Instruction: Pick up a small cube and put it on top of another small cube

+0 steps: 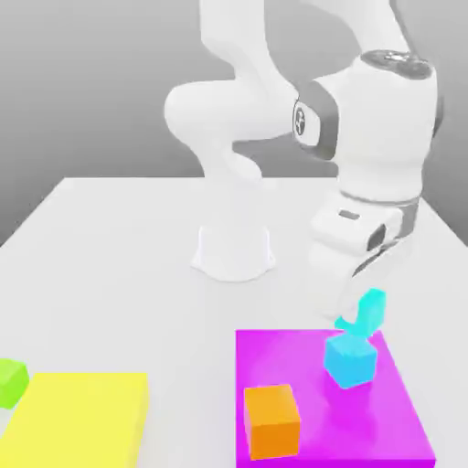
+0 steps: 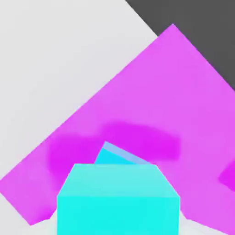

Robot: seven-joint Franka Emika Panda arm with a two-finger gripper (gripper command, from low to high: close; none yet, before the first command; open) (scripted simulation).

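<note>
I've got the gripper (image 1: 363, 320) clamped on a cyan cube (image 1: 371, 309), hanging right of centre, just above a second cyan cube (image 1: 350, 359) on the magenta pad (image 1: 302, 352). Orange cube (image 1: 271, 420) sits lower left on that pad. Yellow pad (image 1: 82, 416) and green cube (image 1: 11, 380) are far left, close together.

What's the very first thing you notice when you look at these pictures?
The big white robot arm stands out first, bending down over a bright magenta pad on the white table. Its gripper holds a small cyan cube just above a second cyan cube on the pad. An orange cube sits on the pad toward the exterior view's left, with a yellow pad and a green cube farther left.
</note>
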